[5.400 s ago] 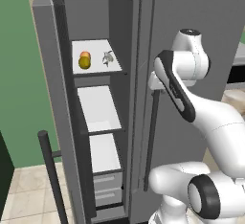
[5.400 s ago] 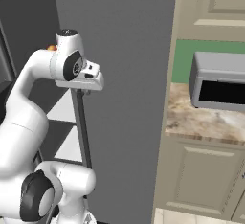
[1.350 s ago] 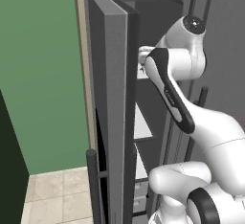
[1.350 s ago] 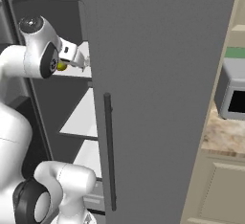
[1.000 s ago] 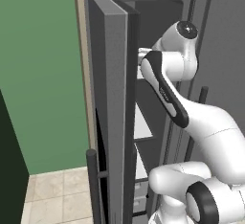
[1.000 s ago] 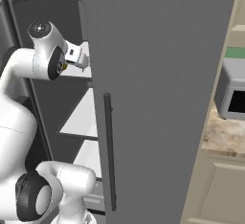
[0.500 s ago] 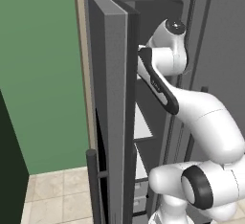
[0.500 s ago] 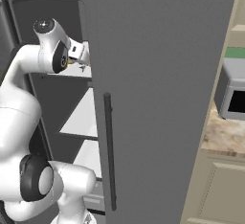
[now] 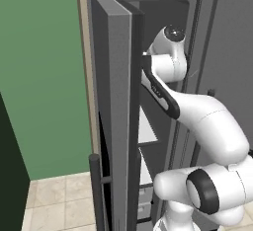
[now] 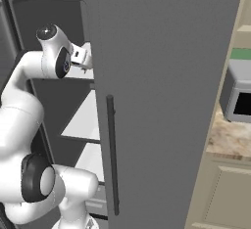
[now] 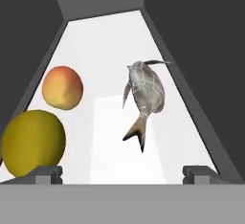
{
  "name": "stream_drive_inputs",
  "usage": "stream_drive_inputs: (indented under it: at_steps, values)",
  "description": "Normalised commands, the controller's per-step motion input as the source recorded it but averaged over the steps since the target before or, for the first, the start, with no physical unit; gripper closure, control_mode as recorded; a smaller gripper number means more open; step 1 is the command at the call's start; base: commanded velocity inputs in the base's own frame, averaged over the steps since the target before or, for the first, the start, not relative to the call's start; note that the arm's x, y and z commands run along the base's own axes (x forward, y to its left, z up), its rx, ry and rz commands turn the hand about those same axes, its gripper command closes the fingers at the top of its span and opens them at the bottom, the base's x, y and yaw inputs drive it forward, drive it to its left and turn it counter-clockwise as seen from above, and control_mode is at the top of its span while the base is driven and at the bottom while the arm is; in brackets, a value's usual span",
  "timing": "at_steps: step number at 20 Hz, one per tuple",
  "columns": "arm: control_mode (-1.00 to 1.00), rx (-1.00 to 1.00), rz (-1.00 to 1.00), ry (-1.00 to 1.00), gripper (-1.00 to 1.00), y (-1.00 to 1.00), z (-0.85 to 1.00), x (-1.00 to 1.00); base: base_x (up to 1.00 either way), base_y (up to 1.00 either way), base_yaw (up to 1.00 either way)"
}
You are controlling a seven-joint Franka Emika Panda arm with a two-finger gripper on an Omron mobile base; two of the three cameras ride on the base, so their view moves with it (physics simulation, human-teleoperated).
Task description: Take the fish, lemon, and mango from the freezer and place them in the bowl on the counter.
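In the hand view my gripper [image 11: 123, 174] is open, its two tips spread wide at the near edge of a white freezer shelf [image 11: 115, 122]. The silvery-grey fish [image 11: 143, 96] lies just ahead between the tips, tail toward me. Left of it sits the orange-red mango [image 11: 62, 87]. The yellow-olive lemon [image 11: 33, 143] is nearest, by the left tip. Nothing is held. In the base views my arm [image 9: 163, 84] reaches into the freezer's [image 10: 54, 91] top level, behind its open door [image 9: 116, 101]. The counter [image 10: 230, 137] shows at the right. The bowl is out of view.
The wider right-hand fridge door [image 10: 162, 101] with its dark bar handle [image 10: 112, 154] is closed beside my arm. Lower white shelves [image 10: 86, 118] and grey drawers [image 9: 143, 203] sit below. A microwave [image 10: 238, 98] stands on the counter. A green wall [image 9: 44, 77] is left of the freezer door.
Over the last second my arm has pushed the hand deeper into the freezer's top level. The jaws have stayed open. The fruit and fish have not moved.
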Motion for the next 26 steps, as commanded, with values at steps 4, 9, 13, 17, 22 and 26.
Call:
stream_drive_inputs:
  at_steps: [4,9,13,17,22,26]
  values:
    - [-1.00,0.00,-0.04,0.00,-1.00,0.00,0.00,0.47,0.00,0.00,0.00]
    - [-1.00,0.00,-0.06,0.02,-1.00,0.00,0.00,0.69,0.00,0.00,0.00]
    - [-1.00,0.00,-0.05,0.10,-1.00,0.00,-0.04,0.57,0.00,0.00,0.00]
    - [-1.00,0.00,-0.06,0.11,-1.00,0.00,-0.29,0.42,0.00,0.00,0.00]
    - [-1.00,0.00,-0.06,0.05,-1.00,0.00,-0.34,0.41,0.00,0.00,0.00]
    - [-1.00,0.00,-0.06,0.00,-1.00,0.00,-0.31,0.24,0.00,0.00,0.00]
